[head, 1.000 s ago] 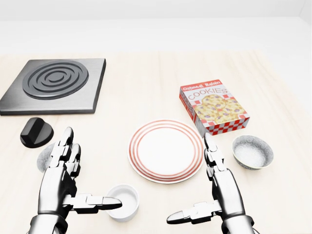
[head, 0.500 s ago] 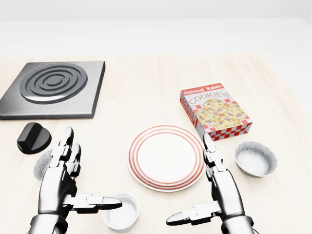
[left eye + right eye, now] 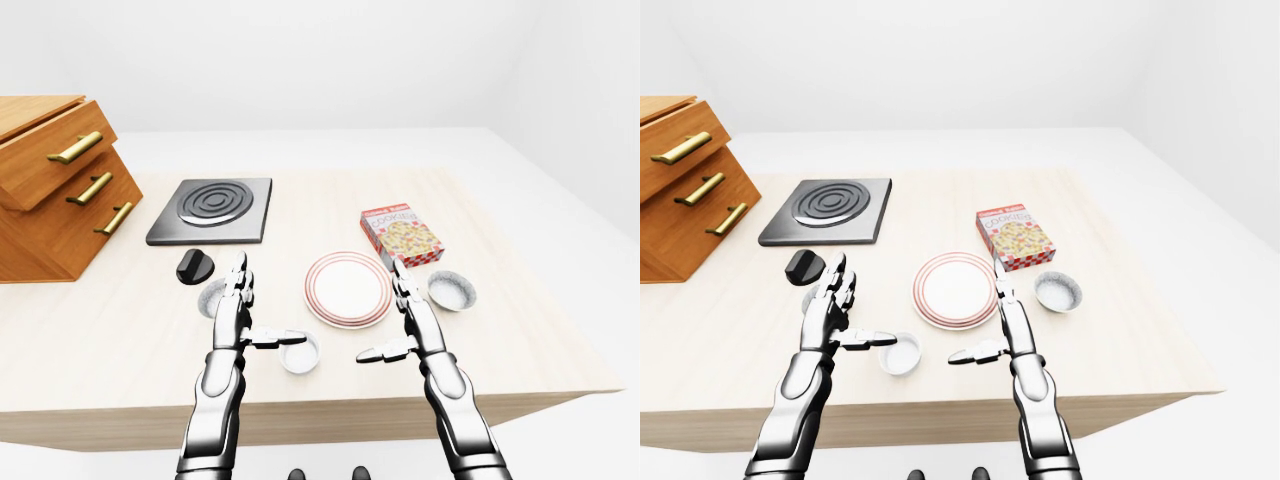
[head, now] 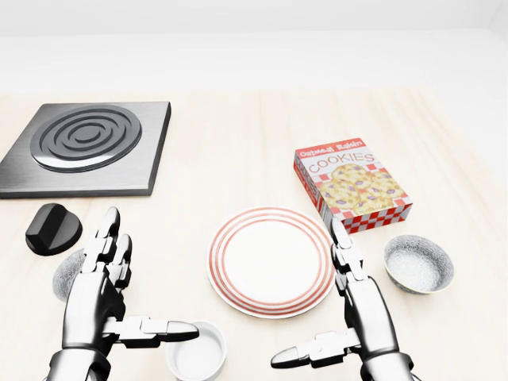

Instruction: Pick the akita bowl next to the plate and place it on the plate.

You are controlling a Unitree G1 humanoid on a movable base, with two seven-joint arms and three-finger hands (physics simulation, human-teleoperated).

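left robot hand (image 4: 99, 302): held open over the bench (image 4: 238, 159), fingers straight and pointed toward the top of the head view, thumb stretched rightward; nothing is gripped.
grey bowl (image 4: 65, 276): partly hidden behind the left robot hand's fingers and well apart from the plate, so it is judged not to be the one meant.
white cup (image 4: 194, 353): seen just under the left thumb's tip; whether it is touched cannot be told.
plate (image 4: 270, 266): lies between the two hands, above and to the left of the right robot hand in the head view; nothing is carried on it.
right robot hand (image 4: 361, 313): spread open, thumb stretched leftward; nothing is held.
akita bowl (image 4: 418, 264): judged to be the speckled bowl, upright, to the right of the right robot hand's fingers and apart from them, near the plate's right rim and just below the cookie box (image 4: 353, 182).
deciding relation: the akita bowl lies on the right robot hand's outer side, away from its thumb. This hand is much the nearer. No long axis is offered by a round bowl, so a rightward reach is called for, then a carry leftward.
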